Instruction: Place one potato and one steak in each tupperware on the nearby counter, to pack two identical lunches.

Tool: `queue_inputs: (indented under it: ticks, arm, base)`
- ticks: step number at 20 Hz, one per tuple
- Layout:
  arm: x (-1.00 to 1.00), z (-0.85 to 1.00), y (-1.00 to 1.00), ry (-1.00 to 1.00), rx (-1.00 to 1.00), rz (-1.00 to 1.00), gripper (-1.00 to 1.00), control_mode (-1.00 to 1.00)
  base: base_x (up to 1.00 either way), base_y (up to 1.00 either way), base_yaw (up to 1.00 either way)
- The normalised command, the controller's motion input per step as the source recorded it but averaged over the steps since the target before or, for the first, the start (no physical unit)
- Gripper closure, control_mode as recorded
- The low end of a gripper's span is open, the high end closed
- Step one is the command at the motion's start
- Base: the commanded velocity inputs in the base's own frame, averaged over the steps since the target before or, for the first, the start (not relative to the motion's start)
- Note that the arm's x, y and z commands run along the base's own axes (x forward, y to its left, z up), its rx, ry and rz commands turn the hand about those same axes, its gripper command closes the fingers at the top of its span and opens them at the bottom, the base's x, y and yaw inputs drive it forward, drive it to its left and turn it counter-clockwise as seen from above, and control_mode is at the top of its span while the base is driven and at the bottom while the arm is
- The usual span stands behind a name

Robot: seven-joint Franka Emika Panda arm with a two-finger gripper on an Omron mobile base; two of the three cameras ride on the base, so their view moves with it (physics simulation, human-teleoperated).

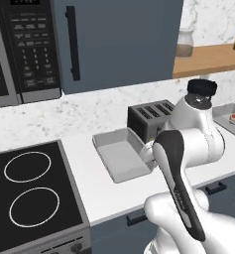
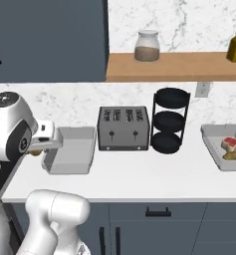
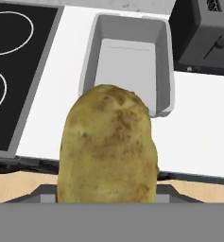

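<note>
While the arm hangs above the counter's front edge, this is how things stand:
Step in hand: carrying a potato to the near tray, as I judge it.
Potato: a brown-speckled, oval, rough-skinned potato (image 3: pixel 107 144) sits large at the bottom of the hand view.
Jaws: the gripper (image 3: pixel 107 201) is closed on the potato at a middling width; the tips themselves are probably hidden behind it.
Near tray: a shallow pale grey rectangular tupperware (image 3: pixel 132 56) lies bare on the plain white counter (image 3: pixel 198 127), between the black glass stovetop (image 3: pixel 19 71) and the dark slotted toaster (image 3: pixel 203 33).
Far tray: a second pale grey tupperware (image 2: pixel 214 144) lies at the right, already holding a red steak (image 2: pixel 231 143) and something tan beside it.
Next move: push forward over the near tray, lower, then release.
</note>
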Motion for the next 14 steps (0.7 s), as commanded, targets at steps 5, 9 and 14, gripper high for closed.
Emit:
queue_inputs:
  ticks: [5,9,14]
  arm:
    - [0.78,-0.24,0.0,0.0,0.01,-0.08,1.0,-1.0]
    - [0.28,-0.31,0.0,0.0,0.0,-0.21,1.0,-1.0]
    - [0.66,-0.43,0.0,0.02,0.0,-0.14,1.0,-1.0]
  base:
    - [0.0,0.0,0.0]
    - [0.0,0.0,0.0]
    - [0.0,0.0,0.0]
